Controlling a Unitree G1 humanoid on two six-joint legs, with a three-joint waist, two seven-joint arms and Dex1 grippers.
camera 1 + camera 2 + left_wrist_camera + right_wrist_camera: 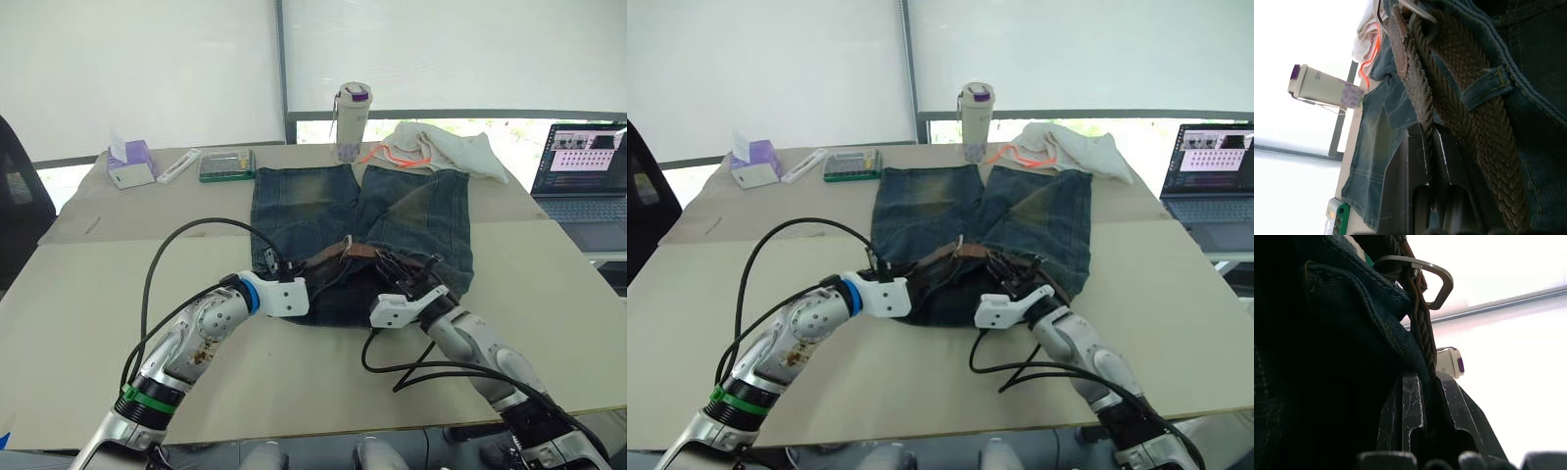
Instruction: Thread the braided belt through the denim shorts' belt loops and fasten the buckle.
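Note:
The denim shorts (pixel 323 201) lie flat on the table, waistband towards me and legs pointing away. Across the waistband runs the braided belt (pixel 345 252), dark brown. In the left wrist view it passes under one of the belt loops (pixel 1483 89). My left gripper (pixel 1428 136) is at the waistband's left part (pixel 277 266), shut on a strand of the belt. My right gripper (pixel 1429 382) is at the waistband's right part (pixel 397 269), shut on the belt beside a fold of denim. The silver buckle (pixel 1436 278) stands just beyond its fingers.
A white bottle with a purple cap (pixel 352 120) stands past the shorts, and a white cloth with orange trim (pixel 446 147) lies to its right. A tissue box (pixel 130 163) and a green case (pixel 227 164) sit far left. An open laptop (pixel 586 171) is off the table's right edge.

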